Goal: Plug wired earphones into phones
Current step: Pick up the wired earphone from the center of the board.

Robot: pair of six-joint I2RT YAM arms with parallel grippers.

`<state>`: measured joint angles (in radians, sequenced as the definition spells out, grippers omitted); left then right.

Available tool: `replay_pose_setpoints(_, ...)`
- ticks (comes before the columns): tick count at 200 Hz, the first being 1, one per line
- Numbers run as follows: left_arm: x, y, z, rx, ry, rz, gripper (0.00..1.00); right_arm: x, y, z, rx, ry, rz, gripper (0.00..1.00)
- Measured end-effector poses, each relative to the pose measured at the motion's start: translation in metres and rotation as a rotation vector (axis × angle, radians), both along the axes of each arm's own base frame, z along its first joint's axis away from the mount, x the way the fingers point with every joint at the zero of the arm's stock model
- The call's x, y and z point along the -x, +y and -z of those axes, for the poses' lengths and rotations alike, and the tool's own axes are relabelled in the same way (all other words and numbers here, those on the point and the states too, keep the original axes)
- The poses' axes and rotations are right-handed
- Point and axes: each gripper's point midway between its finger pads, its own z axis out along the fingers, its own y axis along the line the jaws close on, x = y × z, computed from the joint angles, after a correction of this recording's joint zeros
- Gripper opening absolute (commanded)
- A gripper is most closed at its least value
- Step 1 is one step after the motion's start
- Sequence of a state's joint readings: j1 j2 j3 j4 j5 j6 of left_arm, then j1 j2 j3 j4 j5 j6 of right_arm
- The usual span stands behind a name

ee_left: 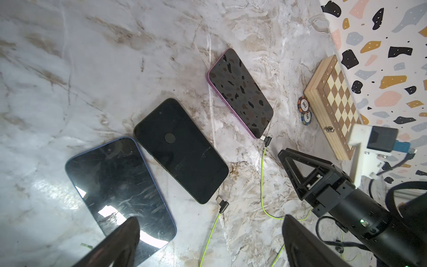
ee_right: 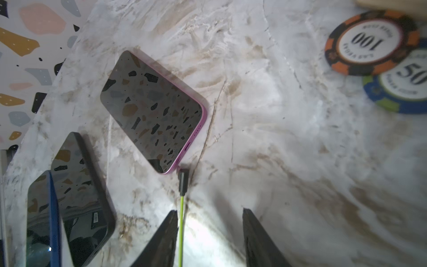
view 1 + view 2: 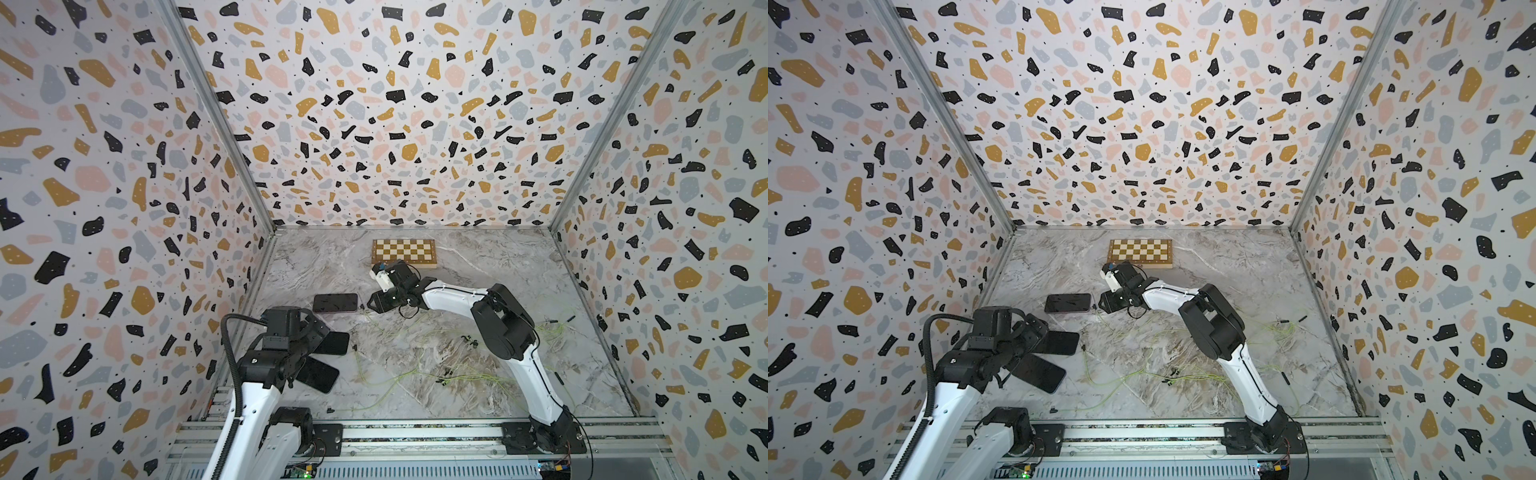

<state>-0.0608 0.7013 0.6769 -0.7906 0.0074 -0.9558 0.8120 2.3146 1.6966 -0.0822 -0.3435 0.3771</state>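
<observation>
Plug (image 2: 183,181) just beside pink phone (image 2: 152,111) corner

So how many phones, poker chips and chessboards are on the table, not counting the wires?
Phones: 3, a pink-edged phone, a black phone, a blue-edged phone
Poker chips: 2, an orange-and-black chip, a blue chip
Chessboards: 1
Total: 6

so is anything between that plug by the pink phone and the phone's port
Nothing visible. The black plug lies on the table at the corner of the pink phone, with no object between it and the port in the phone's end edge. The poker chips sit well off to the side.
</observation>
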Motion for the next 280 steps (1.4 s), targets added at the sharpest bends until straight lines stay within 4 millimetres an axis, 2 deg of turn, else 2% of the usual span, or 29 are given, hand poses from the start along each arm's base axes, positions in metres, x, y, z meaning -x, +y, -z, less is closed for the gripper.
replay_pose_setpoints(22, 0.001, 0.000, 0.001, 0.009, 0.004, -0.014, 0.94, -0.005, 0.009, 0.000, -0.018, 0.005, 0.004, 0.40)
replay_pose_setpoints(37, 0.001, 0.000, 0.001, 0.016, 0.006, -0.025, 0.94, -0.006, 0.014, -0.001, -0.027, 0.010, 0.006, 0.40)
replay_pose_setpoints(68, 0.002, 0.001, 0.003, 0.029, 0.015, -0.047, 0.93, 0.000, 0.020, 0.002, -0.040, 0.032, -0.008, 0.39)
replay_pose_setpoints(105, 0.003, 0.001, 0.005, 0.035, 0.026, -0.060, 0.93, 0.005, 0.026, 0.003, -0.049, 0.048, -0.022, 0.32)
replay_pose_setpoints(280, 0.011, 0.009, 0.010, 0.038, 0.063, -0.135, 0.91, 0.007, 0.033, 0.008, -0.055, 0.081, -0.039, 0.14)
